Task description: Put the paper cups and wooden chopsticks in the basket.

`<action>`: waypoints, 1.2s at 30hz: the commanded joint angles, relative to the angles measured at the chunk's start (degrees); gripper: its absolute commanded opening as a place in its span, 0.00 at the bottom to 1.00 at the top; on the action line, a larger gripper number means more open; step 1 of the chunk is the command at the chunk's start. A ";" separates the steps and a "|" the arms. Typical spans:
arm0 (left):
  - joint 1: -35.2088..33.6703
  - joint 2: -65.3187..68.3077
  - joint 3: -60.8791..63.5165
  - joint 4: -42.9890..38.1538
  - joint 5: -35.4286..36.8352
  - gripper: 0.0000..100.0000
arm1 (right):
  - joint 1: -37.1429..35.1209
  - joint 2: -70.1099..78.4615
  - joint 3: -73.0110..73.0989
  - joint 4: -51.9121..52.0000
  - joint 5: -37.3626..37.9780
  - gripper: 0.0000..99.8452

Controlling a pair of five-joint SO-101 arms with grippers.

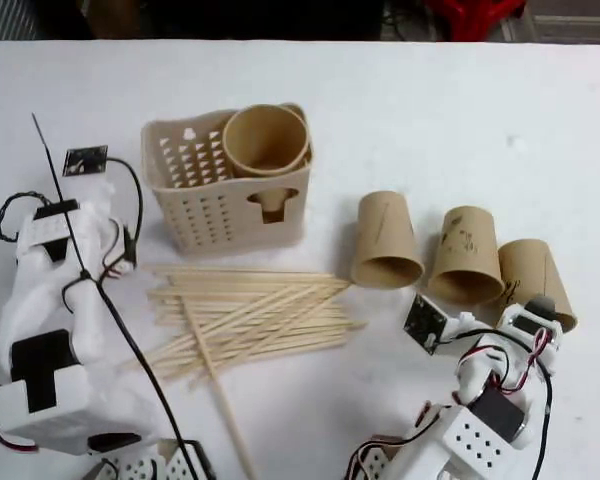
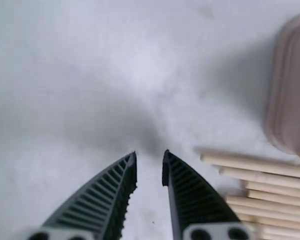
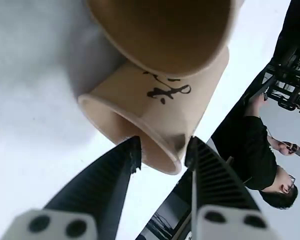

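A beige slotted basket (image 1: 220,195) stands at the back left with one paper cup (image 1: 267,138) upright inside it. Three paper cups lie on their sides to its right: one (image 1: 385,240), a middle one (image 1: 467,255) and the rightmost (image 1: 535,278). Wooden chopsticks (image 1: 245,312) lie in a loose pile in front of the basket. My right gripper (image 3: 163,147) is open, its fingertips either side of the rim of the printed rightmost cup (image 3: 160,100), with the middle cup (image 3: 165,30) just beyond. My left gripper (image 2: 150,155) hangs slightly open over bare table beside the chopstick ends (image 2: 260,180).
The left arm (image 1: 50,310) with its cables stands left of the chopsticks, the right arm (image 1: 490,390) at the front right. A basket corner (image 2: 292,100) shows in the left wrist view. The white table (image 1: 460,120) stretches behind the cups.
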 commanded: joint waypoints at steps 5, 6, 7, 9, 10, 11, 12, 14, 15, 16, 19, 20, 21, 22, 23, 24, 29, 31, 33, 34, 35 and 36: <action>-0.48 -0.22 -0.09 -0.79 -0.62 0.10 | -0.75 -0.04 -0.09 -4.70 -0.18 0.17; -0.48 -0.22 -0.09 -0.79 -0.62 0.10 | -0.75 0.04 -0.09 -4.44 -0.18 0.16; -0.48 -0.22 -0.09 -0.79 -0.62 0.10 | -0.92 0.04 0.18 -4.44 -0.09 0.14; -0.48 -0.22 -0.09 -0.79 -0.62 0.10 | -2.07 -0.40 1.85 -4.70 -0.09 0.07; -0.48 -0.22 -0.09 -0.79 -0.62 0.10 | -2.59 -0.40 2.55 -4.79 -0.09 0.04; -0.48 -0.22 -0.09 -0.79 -0.62 0.10 | -2.77 -0.40 3.25 -4.79 -0.18 0.01; -0.48 -0.22 -0.09 -0.79 -0.62 0.10 | -3.03 -0.40 3.60 -4.62 -0.35 0.02; -0.48 -0.22 -0.09 -0.79 -0.62 0.10 | -3.03 -0.40 3.60 -4.44 -0.62 0.02; -0.48 -0.22 -0.09 -0.79 -0.62 0.10 | -3.03 -0.40 3.60 -4.53 -1.93 0.02; -0.48 -0.22 -0.09 -0.79 -0.62 0.10 | -3.03 -0.40 3.52 -4.70 -3.96 0.02; -0.48 -0.22 -0.09 -0.79 -0.62 0.10 | -0.92 -0.40 1.23 -3.12 -9.49 0.02; -0.48 -0.22 -0.09 -0.79 -0.62 0.10 | 0.66 -0.40 -0.44 -1.27 -10.81 0.02; -0.48 -0.22 -0.09 -0.79 -0.62 0.10 | 2.24 -0.40 -2.46 1.19 -12.04 0.02; -0.48 -0.22 -0.09 -0.79 -0.53 0.10 | 3.82 -0.40 -4.66 3.82 -13.01 0.02; -0.48 -0.22 -0.09 -0.79 -0.53 0.10 | 5.23 -0.40 -6.86 6.46 -13.98 0.02; -0.48 -0.22 -0.09 -0.79 -0.53 0.10 | 6.37 -0.40 -9.23 9.01 -14.95 0.02; -0.48 -0.22 -0.09 -0.79 -0.53 0.10 | 8.13 -0.40 -20.22 17.01 -23.12 0.02; -0.48 -0.22 -0.09 -0.79 -0.53 0.10 | 8.13 -0.22 -24.70 19.91 -28.22 0.02; -0.48 -0.13 -0.09 -0.79 -0.53 0.10 | 8.22 -0.04 -29.98 24.22 -33.23 0.02; -0.48 -0.13 -0.09 -0.88 -0.53 0.10 | 8.22 0.04 -32.97 26.68 -35.52 0.02; -0.48 -0.13 -0.09 -1.23 -0.44 0.10 | 8.22 0.04 -36.04 29.23 -37.54 0.02; -0.48 -0.13 0.18 -1.76 -0.44 0.10 | 8.31 0.04 -39.03 31.78 -39.47 0.02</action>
